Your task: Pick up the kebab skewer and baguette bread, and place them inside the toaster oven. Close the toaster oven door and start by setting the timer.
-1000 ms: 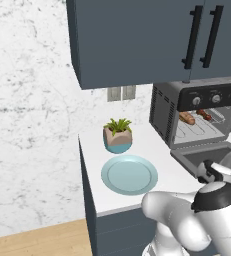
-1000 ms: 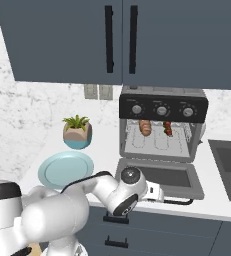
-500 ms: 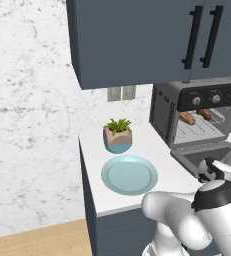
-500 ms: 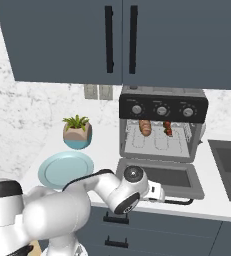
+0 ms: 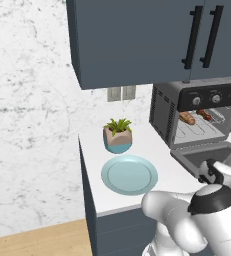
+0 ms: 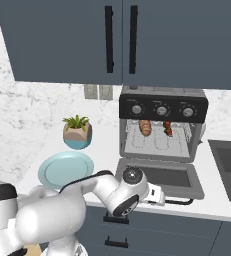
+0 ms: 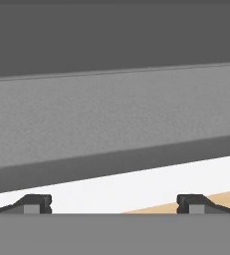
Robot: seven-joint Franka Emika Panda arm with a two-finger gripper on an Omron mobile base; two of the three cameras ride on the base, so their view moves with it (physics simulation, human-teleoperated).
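With jaws spread, the gripper (image 7: 114, 203) sits by the edge of the toaster oven door (image 6: 162, 176); lifting carelessly could slip off.

Even, bright, shadeless rendered light fills both base views: the counter (image 5: 137, 145) and marble wall (image 5: 32, 125) read pale and flat, with no glare and only faint soft shading under the cabinets (image 6: 122, 40) and inside the oven (image 6: 162, 135). Edges are clean but coarse and slightly soft from low resolution, with no visible lens distortion. In the hand view the grey door (image 7: 111, 114) sits very close, smooth and grainy in texture, its lower lip darker.
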